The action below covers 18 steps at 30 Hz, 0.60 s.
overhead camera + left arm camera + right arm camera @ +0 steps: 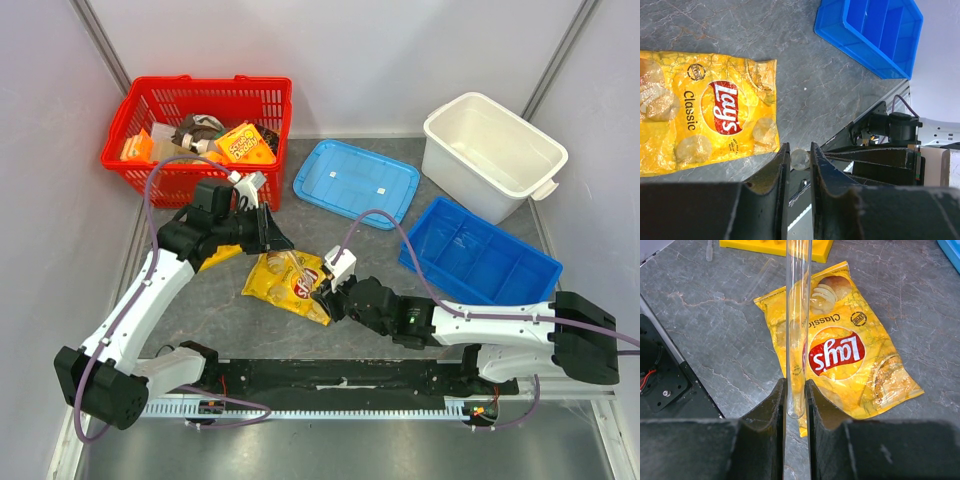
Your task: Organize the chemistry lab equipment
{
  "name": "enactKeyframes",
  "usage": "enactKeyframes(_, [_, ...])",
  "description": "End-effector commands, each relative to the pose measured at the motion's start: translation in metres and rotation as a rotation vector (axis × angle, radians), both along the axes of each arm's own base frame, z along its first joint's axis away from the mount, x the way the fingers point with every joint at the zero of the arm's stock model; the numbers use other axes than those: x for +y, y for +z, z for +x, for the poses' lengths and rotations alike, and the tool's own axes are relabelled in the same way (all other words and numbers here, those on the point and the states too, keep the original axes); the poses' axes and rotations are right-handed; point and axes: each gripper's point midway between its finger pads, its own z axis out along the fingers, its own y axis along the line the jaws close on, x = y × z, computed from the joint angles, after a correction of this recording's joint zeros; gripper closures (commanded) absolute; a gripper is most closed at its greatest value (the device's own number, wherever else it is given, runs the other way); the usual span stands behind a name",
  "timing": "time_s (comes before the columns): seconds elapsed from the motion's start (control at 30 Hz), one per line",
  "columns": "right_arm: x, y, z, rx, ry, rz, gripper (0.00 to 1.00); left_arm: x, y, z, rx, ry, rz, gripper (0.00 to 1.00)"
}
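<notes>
A clear glass test tube [300, 268] hangs in the air over a yellow Lay's chip bag [288, 283], running between my two grippers. My left gripper [274, 240] is shut on its upper end, whose round glass rim [800, 159] shows between the jaws. My right gripper [330, 298] is shut on its rounded bottom [796, 405], and the tube [798, 300] runs straight up out of the right wrist view. A yellow tube rack [775, 246] lies beyond the bag, partly under my left arm [222, 257]. Another clear tube [758, 282] lies on the table near it.
A red basket [270, 100] with snacks and odds stands at the back left. A blue lid [355, 182] lies at the back middle, a white tub [490, 150] at the back right, and a blue divided bin [480, 258] in front of it, also in the left wrist view [875, 30].
</notes>
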Motion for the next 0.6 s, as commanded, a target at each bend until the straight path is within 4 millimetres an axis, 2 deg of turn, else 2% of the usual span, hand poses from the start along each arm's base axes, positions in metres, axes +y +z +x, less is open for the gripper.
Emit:
enactKeyframes(0.0, [0.004,0.006,0.005,-0.021,-0.023,0.032,0.81,-0.003,0.011,-0.002,-0.021,-0.003,-0.039,0.85])
enactKeyframes(0.13, [0.005,0.007,0.005,-0.017,-0.03,0.042,0.73,0.0,0.014,0.003,-0.051,0.015,-0.025,0.87])
enactKeyframes(0.27, [0.004,0.016,0.004,-0.019,-0.028,0.069,0.58,0.014,0.016,0.011,-0.095,0.082,0.047,0.88])
enactKeyframes(0.4, [-0.001,0.024,0.003,-0.016,-0.037,0.101,0.39,0.034,0.022,0.021,-0.165,0.158,0.138,0.88])
enactKeyframes(0.57, [-0.009,0.036,0.003,-0.025,-0.054,0.135,0.08,0.066,0.035,0.035,-0.252,0.278,0.275,0.88])
